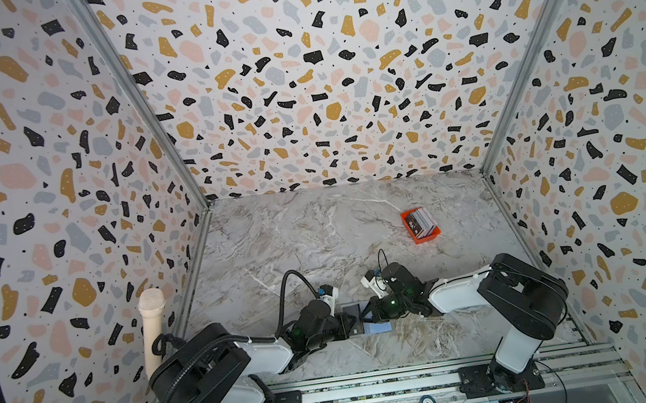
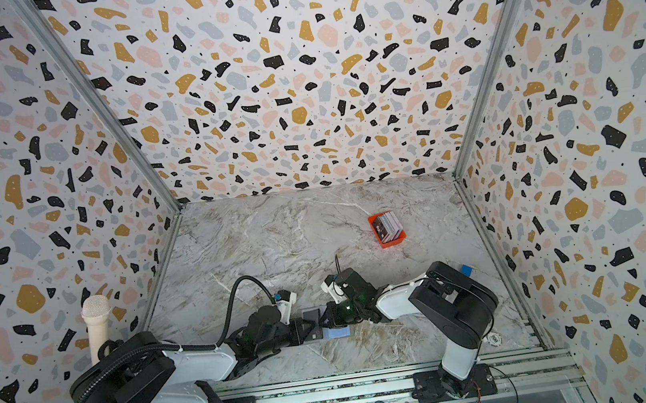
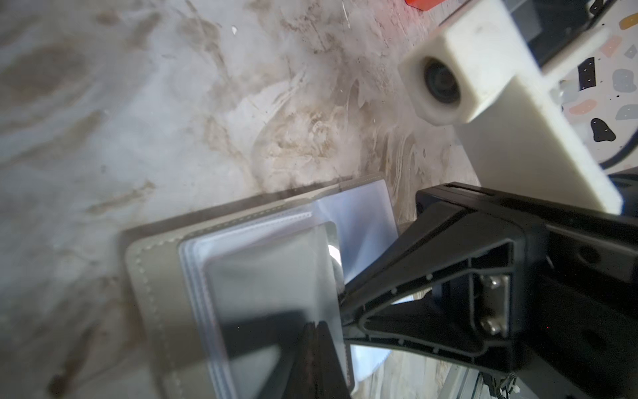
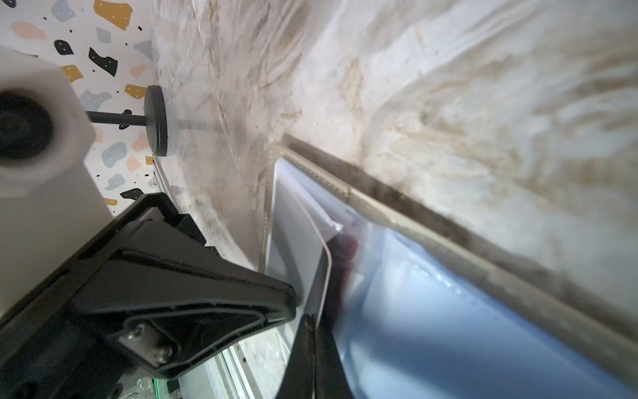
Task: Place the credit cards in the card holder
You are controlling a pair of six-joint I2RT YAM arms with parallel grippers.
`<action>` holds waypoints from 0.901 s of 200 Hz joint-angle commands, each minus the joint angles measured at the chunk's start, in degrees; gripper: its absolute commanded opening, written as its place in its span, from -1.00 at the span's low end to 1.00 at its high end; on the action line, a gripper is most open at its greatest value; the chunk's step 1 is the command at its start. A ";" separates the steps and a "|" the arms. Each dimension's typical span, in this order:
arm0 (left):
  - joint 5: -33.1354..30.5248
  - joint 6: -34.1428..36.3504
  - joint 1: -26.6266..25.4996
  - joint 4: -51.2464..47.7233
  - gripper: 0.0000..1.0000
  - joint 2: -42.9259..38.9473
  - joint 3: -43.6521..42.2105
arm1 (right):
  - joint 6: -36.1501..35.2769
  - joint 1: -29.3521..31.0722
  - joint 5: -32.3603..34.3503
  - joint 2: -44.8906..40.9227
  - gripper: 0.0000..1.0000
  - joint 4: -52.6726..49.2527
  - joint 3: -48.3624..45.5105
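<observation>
The right gripper (image 4: 307, 355) clamps a whitish thin plastic card (image 4: 297, 248) at the mouth of a pale blue pocket (image 4: 431, 311). The left gripper (image 3: 310, 345), jaws together, seems to pinch a clear leaf (image 3: 241, 228) of the grey stitched folding card holder (image 3: 155, 276), at the table's (image 1: 317, 232) six o'clock. The card may snag the floppy leaf and buckle; both pinch points are cut off, and the cards (image 1: 423, 221) in the orange plastic tray (image 1: 428, 237), at two o'clock, blur together.
</observation>
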 commanded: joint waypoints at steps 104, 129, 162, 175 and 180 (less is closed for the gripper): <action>-1.76 -2.11 -0.36 -0.96 -1.00 -4.26 -2.81 | -7.15 -0.79 9.62 -13.09 -0.53 -14.66 -0.63; -5.15 -1.74 -0.36 -5.98 -1.00 -12.96 -1.81 | -9.26 0.81 10.18 -11.07 -0.83 -15.06 1.18; -9.66 1.26 0.85 -14.86 -1.00 -18.48 -2.27 | -11.45 3.19 13.05 -7.74 -0.95 -17.26 4.86; -9.37 1.35 1.84 -15.36 -1.00 -17.88 -3.28 | -11.63 3.27 13.47 -6.59 -0.97 -17.32 5.38; -9.24 1.35 2.04 -15.37 -1.00 -17.49 -3.62 | -11.63 3.34 13.57 -6.20 -0.99 -17.19 5.49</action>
